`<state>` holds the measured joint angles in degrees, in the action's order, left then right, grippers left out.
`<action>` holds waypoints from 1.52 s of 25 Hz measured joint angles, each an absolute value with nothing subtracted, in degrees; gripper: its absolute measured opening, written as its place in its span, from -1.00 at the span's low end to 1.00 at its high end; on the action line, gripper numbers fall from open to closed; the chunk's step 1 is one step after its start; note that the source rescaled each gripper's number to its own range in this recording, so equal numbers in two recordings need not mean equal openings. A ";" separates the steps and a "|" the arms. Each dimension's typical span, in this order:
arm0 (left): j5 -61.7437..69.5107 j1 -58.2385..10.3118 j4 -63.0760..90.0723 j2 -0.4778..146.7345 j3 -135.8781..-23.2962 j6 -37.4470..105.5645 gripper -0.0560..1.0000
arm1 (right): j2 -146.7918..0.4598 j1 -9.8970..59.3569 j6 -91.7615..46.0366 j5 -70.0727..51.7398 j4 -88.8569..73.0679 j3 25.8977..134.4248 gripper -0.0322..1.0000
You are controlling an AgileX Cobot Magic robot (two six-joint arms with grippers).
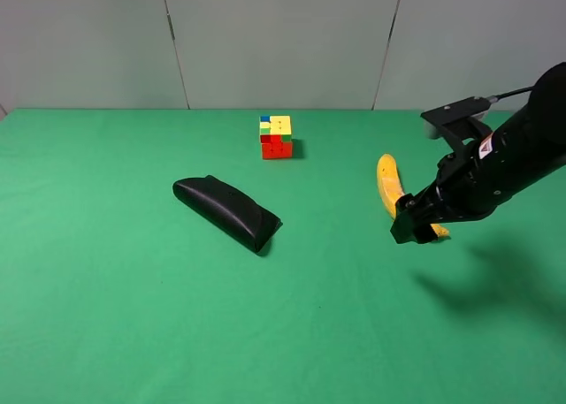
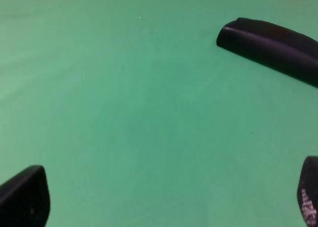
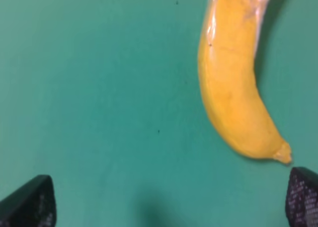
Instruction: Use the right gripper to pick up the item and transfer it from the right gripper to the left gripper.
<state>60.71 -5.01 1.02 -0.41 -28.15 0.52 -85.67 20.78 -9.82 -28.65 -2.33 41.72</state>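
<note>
Banana: 1 | pouch: 1 | cube: 1 | right pincer spread | left pincer spread

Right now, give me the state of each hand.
Left hand: open, holding nothing.
Right hand: open, empty; the banana is not gripped.

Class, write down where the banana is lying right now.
In the high view the banana lies on the right side of the table, right of the puzzle cube, its middle partly hidden behind the right gripper.

The thick black arm carries an orange-and-white sticker, a thin cable and a black tool.
</note>
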 joint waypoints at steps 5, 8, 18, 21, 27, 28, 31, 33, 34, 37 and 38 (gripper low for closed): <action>60.71 -5.01 1.02 -0.41 -28.15 0.52 1.00 | -91.31 20.78 -9.82 -28.30 -0.59 44.34 1.00; 60.71 -5.01 1.02 -0.41 -28.15 0.52 1.00 | -93.86 20.78 -9.84 -27.93 0.56 45.62 1.00; 60.71 -5.01 1.02 -0.41 -28.15 0.52 1.00 | -99.29 17.06 -9.99 -27.05 1.77 48.20 1.00; 60.71 -5.01 1.02 -0.41 -28.15 0.52 1.00 | -100.51 16.16 -9.99 -26.04 1.77 48.20 1.00; 60.71 -5.01 1.02 -0.41 -28.15 0.52 1.00 | -102.79 16.17 -9.99 -24.72 1.80 48.20 1.00; 60.71 -5.01 1.02 -0.41 -28.15 0.52 1.00 | -102.93 16.17 -10.04 -24.15 1.84 48.20 1.00; 60.71 -5.01 1.02 -0.41 -28.15 0.52 1.00 | -102.99 16.17 -10.04 -22.97 2.33 48.20 1.00; 60.71 -5.01 1.02 -0.41 -28.15 0.52 1.00 | -102.99 16.17 -10.04 -22.22 2.41 48.20 1.00; 60.71 -5.01 1.02 -0.41 -28.15 0.52 1.00 | -102.99 16.17 -10.04 -21.98 2.41 48.20 1.00; 60.71 -5.01 1.02 -0.41 -28.15 0.52 1.00 | -102.99 15.76 -10.04 -21.26 2.45 48.20 1.00; 60.71 -5.01 1.02 -0.41 -28.15 0.52 1.00 | -102.99 15.58 -10.04 -21.26 2.45 48.20 1.00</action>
<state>60.71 -5.01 1.02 -0.41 -28.15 0.52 -102.99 15.58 -10.04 -21.26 2.45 48.20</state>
